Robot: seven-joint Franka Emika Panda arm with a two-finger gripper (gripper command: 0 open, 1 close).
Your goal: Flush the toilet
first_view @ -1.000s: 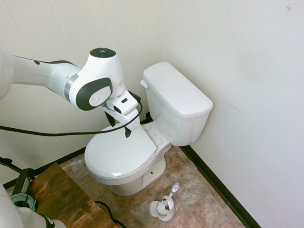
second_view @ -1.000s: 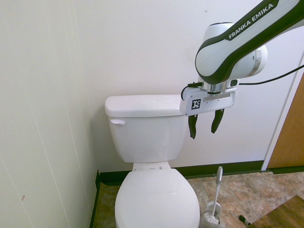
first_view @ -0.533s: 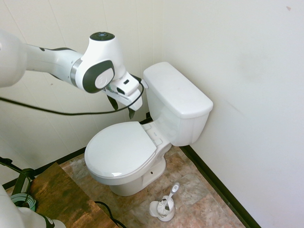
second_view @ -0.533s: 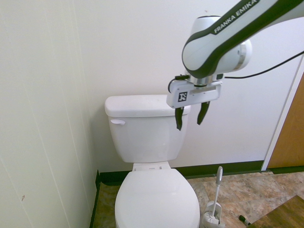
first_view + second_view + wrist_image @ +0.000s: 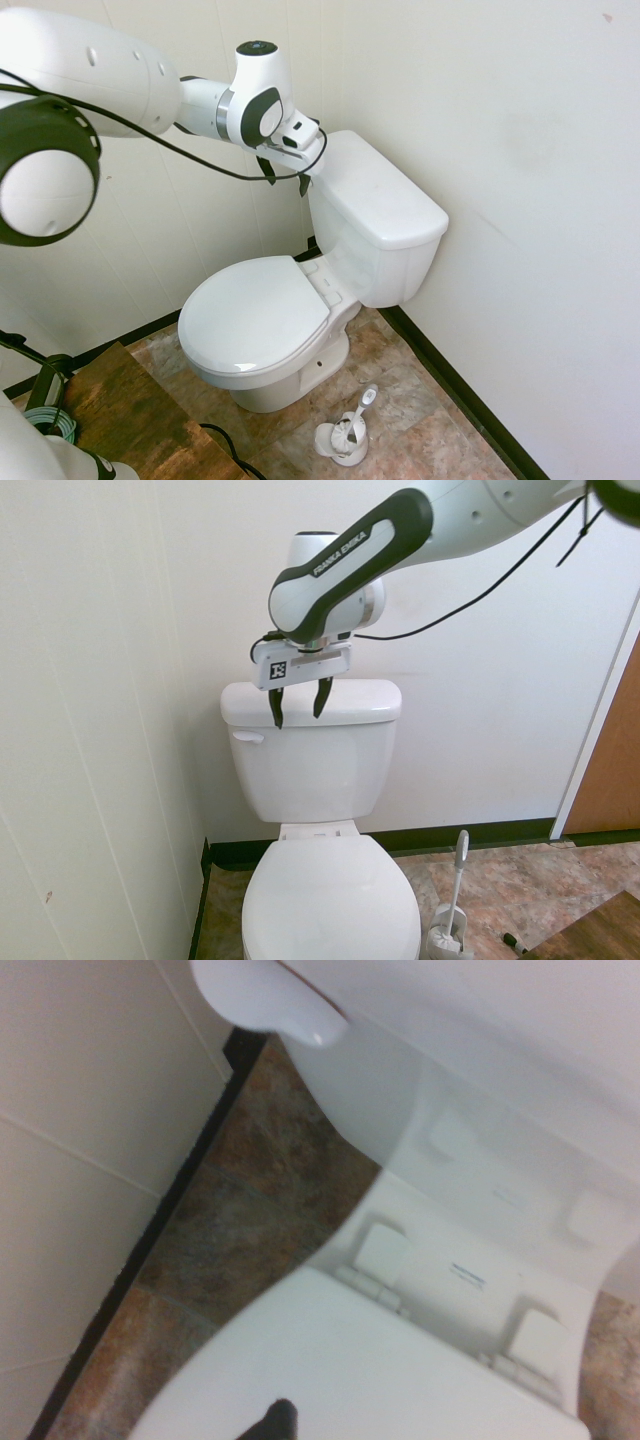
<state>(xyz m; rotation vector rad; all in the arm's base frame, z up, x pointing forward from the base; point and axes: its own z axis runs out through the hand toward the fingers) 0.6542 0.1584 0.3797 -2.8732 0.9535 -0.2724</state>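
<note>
Centre frame, glossy white ceramic toilet (image 5: pixel 320 780) with boxy tank, oval closed lid, small rounded flush lever (image 5: pixel 247 737); just above the lever, black-fingered gripper (image 5: pixel 297 702) spread wide, empty.

Glossy white toilet (image 5: pixel 320 770), brown mottled stone-pattern floor (image 5: pixel 420 420), black baseboard (image 5: pixel 470 832), cream walls (image 5: pixel 90 680).

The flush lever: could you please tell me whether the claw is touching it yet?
Apart. In the second exterior view the open claw hangs before the tank's upper edge, with white tank face between it and the flush lever.
</note>
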